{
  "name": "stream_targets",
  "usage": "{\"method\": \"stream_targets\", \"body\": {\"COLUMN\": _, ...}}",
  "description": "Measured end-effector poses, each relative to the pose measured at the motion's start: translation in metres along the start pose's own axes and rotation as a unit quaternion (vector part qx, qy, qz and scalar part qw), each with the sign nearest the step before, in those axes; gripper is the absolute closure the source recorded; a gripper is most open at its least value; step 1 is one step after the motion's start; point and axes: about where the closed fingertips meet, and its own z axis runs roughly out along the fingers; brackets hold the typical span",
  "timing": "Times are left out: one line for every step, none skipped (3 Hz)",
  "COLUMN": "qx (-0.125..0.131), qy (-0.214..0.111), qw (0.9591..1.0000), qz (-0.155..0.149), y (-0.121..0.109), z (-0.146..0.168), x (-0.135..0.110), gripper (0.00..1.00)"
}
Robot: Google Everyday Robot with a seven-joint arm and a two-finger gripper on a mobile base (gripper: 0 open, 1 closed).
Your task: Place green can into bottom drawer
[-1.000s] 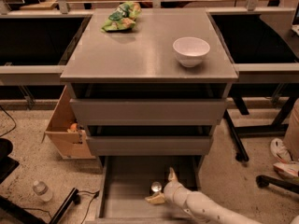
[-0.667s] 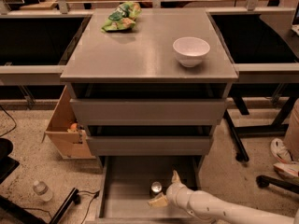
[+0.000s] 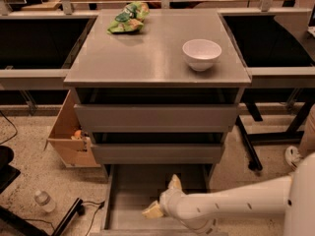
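Our gripper [image 3: 163, 196] has slid toward nine o'clock inside the bottom drawer [image 3: 129, 191], its fingers splayed and empty. It now hides the green can, so we judge the placement is likely done.

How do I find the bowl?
Look at the grey cabinet in the middle, whose bottom drawer is open with the robot's gripper inside it. On its flat top, toward the right, sits the bowl. It is round and plain white, unlike the crinkly green snack bag at the back left.
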Motion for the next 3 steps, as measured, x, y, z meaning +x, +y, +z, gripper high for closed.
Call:
{"method": "stream_targets", "body": {"qx": 0.006, "qy": 0.002, "qw": 0.995, "qz": -0.1, "y": 0.058, "z": -0.024, "x": -0.063, "gripper": 0.0}}
{"method": "stream_targets", "body": {"qx": 0.01, "qy": -0.023, "qw": 0.9715, "qz": -0.236, "y": 0.129, "z": -0.063, "x": -0.117, "gripper": 0.0}}
{"method": "stream_targets", "body": {"qx": 0.035, "qy": -0.029, "qw": 0.9607, "qz": -0.274, "y": 0.135, "z": -0.089, "x": -0.126, "gripper": 0.0}}
